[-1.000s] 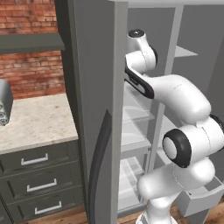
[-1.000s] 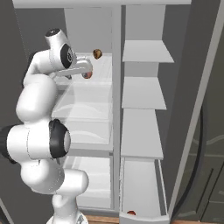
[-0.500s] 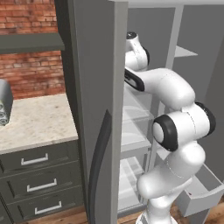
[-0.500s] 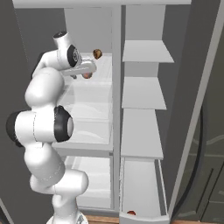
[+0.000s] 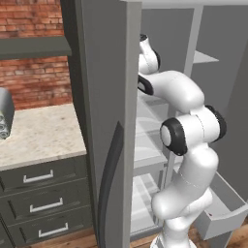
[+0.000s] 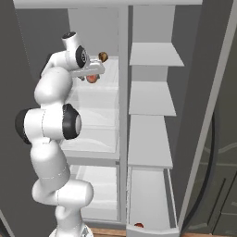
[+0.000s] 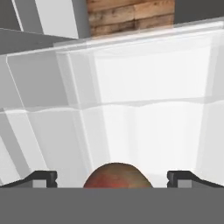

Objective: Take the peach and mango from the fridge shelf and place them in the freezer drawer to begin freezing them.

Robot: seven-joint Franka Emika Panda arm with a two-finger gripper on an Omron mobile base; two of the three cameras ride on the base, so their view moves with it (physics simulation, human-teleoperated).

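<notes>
- High in the fridge's left compartment, the hand [image 6: 92,76] hangs over the fridge shelf [image 6: 99,90], with a small reddish fruit [image 6: 92,79] at its fingers; by its colour I take it for the mango.
- From the hand view the same fruit [image 7: 117,176] sits between the two finger tips, which stand wide on either side of it; whether they grip it I cannot tell.
- Just behind, further back on the shelf, lies a darker brownish fruit [image 6: 103,56], likely not part of the task.
- Low on the right, the freezer drawer [image 6: 149,203] stands pulled out, with a small red thing [image 6: 138,225] at its front edge; too small to name.
- Judgement: the task is about half done, one fruit seems to be down already, the mango yet to go.
</notes>
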